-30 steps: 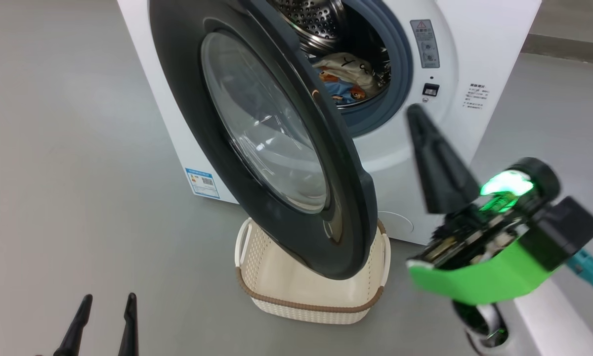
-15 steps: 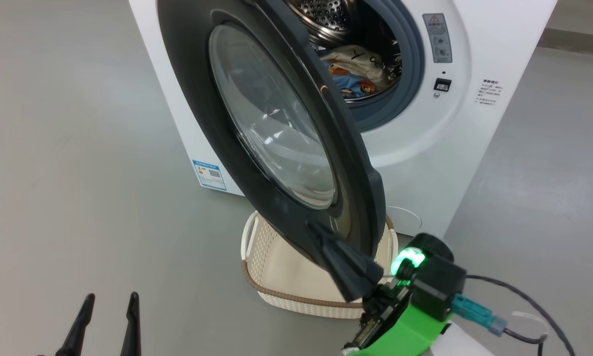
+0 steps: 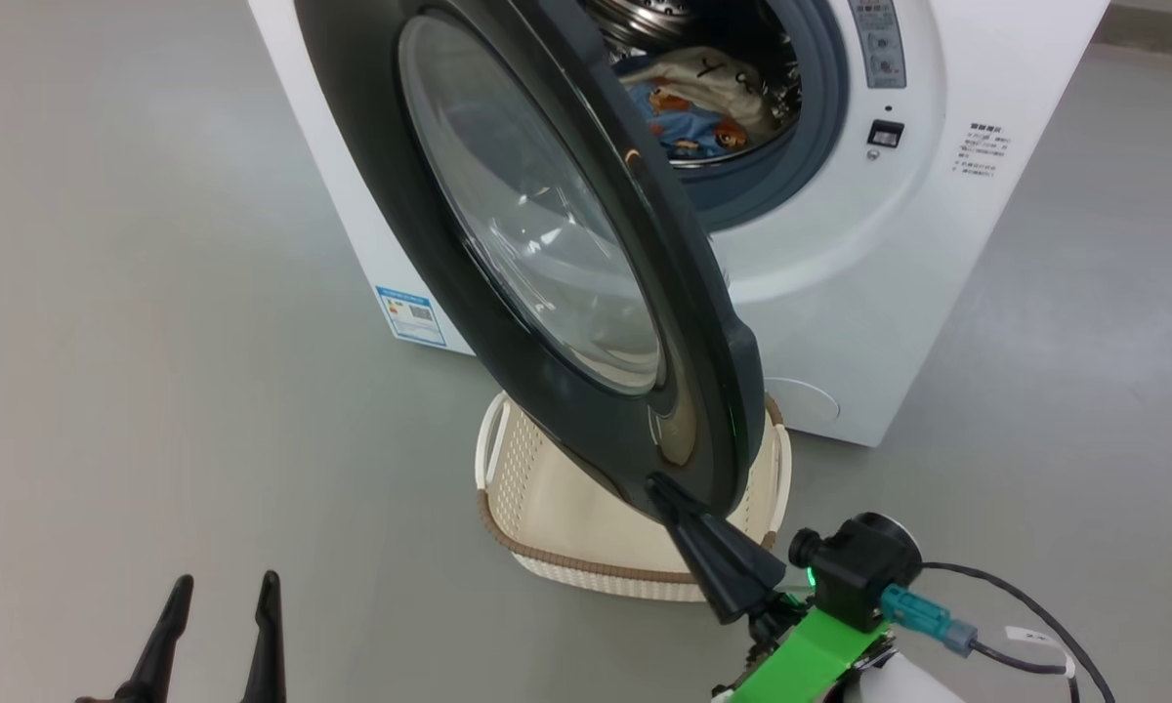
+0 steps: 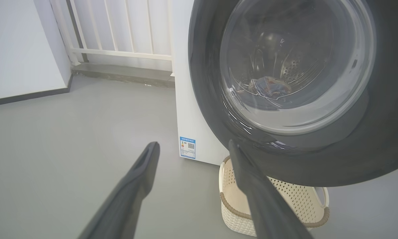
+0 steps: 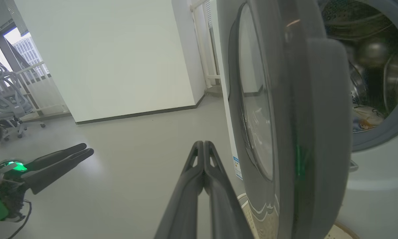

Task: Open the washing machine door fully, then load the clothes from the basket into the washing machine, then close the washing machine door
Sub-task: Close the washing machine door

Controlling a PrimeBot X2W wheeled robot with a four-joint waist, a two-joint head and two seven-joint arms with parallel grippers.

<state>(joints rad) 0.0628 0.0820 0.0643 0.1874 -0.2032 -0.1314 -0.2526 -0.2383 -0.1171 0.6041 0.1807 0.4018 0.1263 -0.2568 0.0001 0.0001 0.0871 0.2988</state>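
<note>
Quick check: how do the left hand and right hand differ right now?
The left hand is open, fingers spread; the right hand is shut, fingers pressed together. The left hand sits over the floor, apart from the washing machine door; the right hand's tip is at the door's lower rim, contact unclear. Both have long dark fingers and hold nothing.

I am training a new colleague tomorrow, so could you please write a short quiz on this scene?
1. True or false: the basket is full.
2. Where do the clothes lie? A on the floor; B inside the washing machine; C on a shelf.
3. Fill in: the right hand, by the lower rim of the door, is ____.
Key: 1 false; 2 B; 3 shut.
</note>
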